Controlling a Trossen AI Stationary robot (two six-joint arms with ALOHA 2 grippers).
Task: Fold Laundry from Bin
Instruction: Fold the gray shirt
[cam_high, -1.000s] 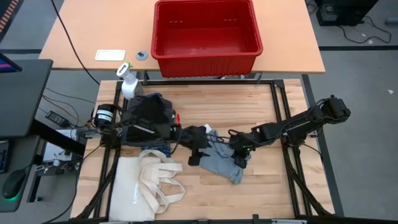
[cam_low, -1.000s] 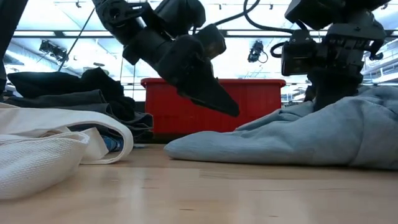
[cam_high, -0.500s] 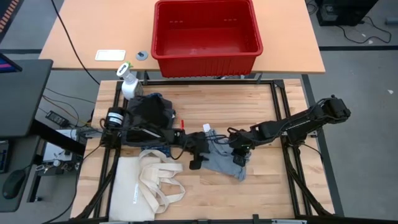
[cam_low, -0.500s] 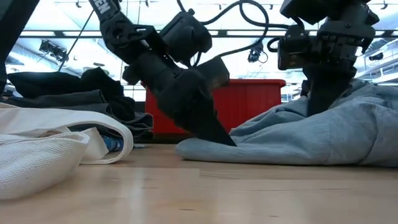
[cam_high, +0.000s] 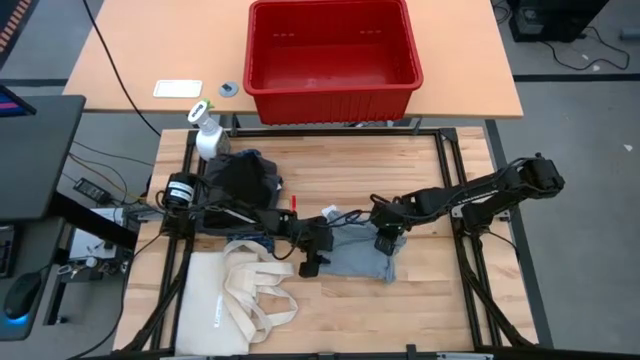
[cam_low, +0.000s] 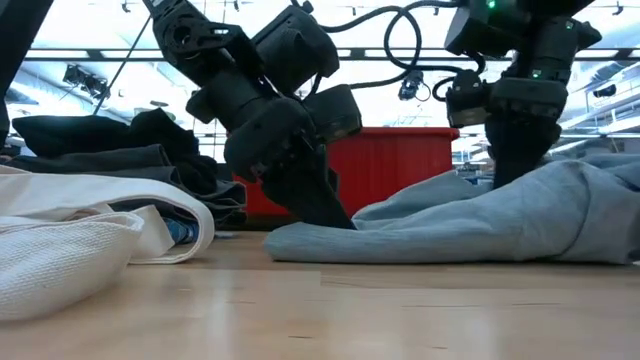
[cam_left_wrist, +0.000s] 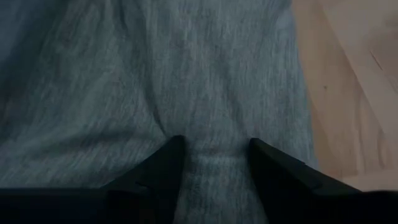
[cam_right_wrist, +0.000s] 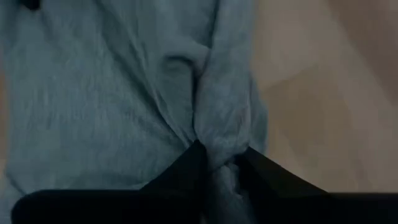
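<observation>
From above I saw the light grey garment (cam_high: 358, 258) lying mid-table, long axis left-right, between my left gripper (cam_high: 311, 262) and right gripper (cam_high: 386, 240). At table level it lay flat before the red bin (cam_low: 400, 160). In the wrist views only my right gripper pinched a fold of it.

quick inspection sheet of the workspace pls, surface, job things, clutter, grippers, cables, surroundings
surface: wooden table, bare at the front right.
job's things: light grey garment flat mid-table; dark clothes pile at left; red bin behind, looks empty.
clutter: cream tote bag front left; spray bottle by the pile.
grippers: left gripper on the garment's left edge, fabric between its fingers; right gripper pinching a fold at the right edge.
cables: black cable across the rear desk.
surroundings: monitor at left.
</observation>
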